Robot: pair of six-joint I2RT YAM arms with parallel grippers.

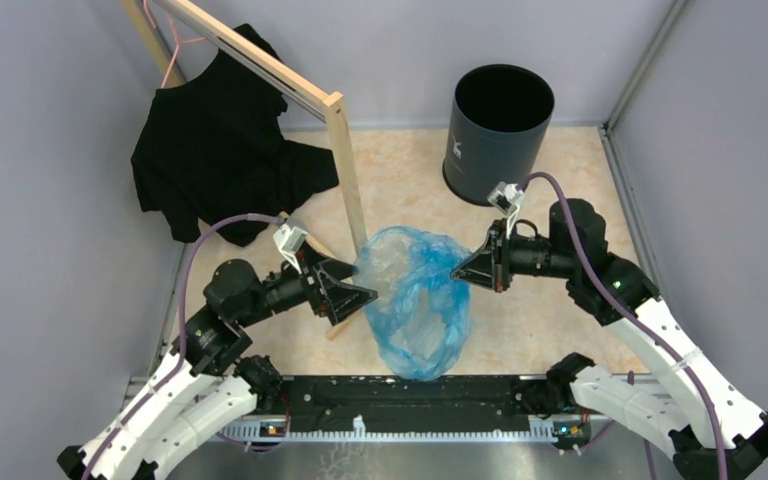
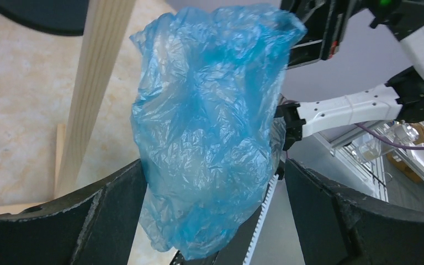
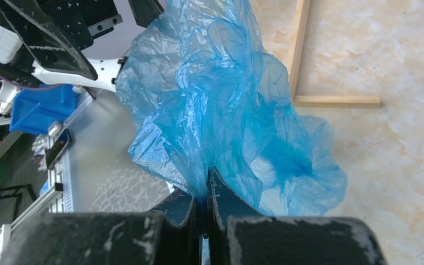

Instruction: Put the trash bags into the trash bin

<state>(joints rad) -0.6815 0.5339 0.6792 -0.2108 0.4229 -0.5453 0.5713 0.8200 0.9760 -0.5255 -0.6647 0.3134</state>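
The light-blue trash bag (image 1: 415,300) hangs in the air between my two grippers, above the near middle of the floor. My right gripper (image 1: 457,272) is shut on its right edge; in the right wrist view the closed gripper (image 3: 207,179) pinches a bunched fold of the bag (image 3: 226,99). My left gripper (image 1: 362,296) is open at the bag's left side. In the left wrist view the gripper (image 2: 212,187) has its jaws wide apart with the bag (image 2: 210,121) hanging between them; I see no grip. The dark trash bin (image 1: 500,130) stands upright at the back right, open and apart from the bag.
A wooden rack post (image 1: 345,170) stands just behind the left gripper, with its base strips (image 3: 337,101) on the floor. A black garment (image 1: 220,150) hangs from a hanger on the rack at the back left. Grey walls close in both sides.
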